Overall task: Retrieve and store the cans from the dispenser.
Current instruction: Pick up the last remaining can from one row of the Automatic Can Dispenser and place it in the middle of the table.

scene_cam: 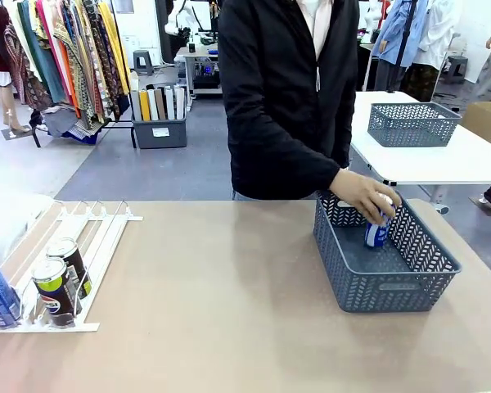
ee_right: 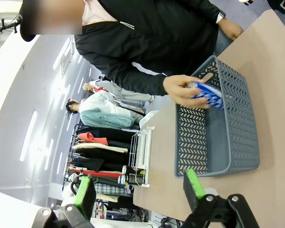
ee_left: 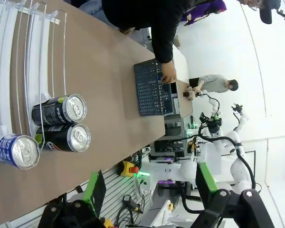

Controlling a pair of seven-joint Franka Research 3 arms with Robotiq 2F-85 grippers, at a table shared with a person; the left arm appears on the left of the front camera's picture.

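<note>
At right of frame, a hand (scene_cam: 364,195) stores a blue can (scene_cam: 377,232) in the basket (scene_cam: 393,291), left gripper (ee_left: 147,178) and right gripper (ee_right: 137,180) spread empty; next, likely, fetching three cans (scene_cam: 54,286) from the dispenser (scene_cam: 106,237).

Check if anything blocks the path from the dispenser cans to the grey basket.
Nothing on the table between the three cans in the dispenser and the mesh basket. Only the person's hand, holding a blue can, sits over the basket's far end.
</note>
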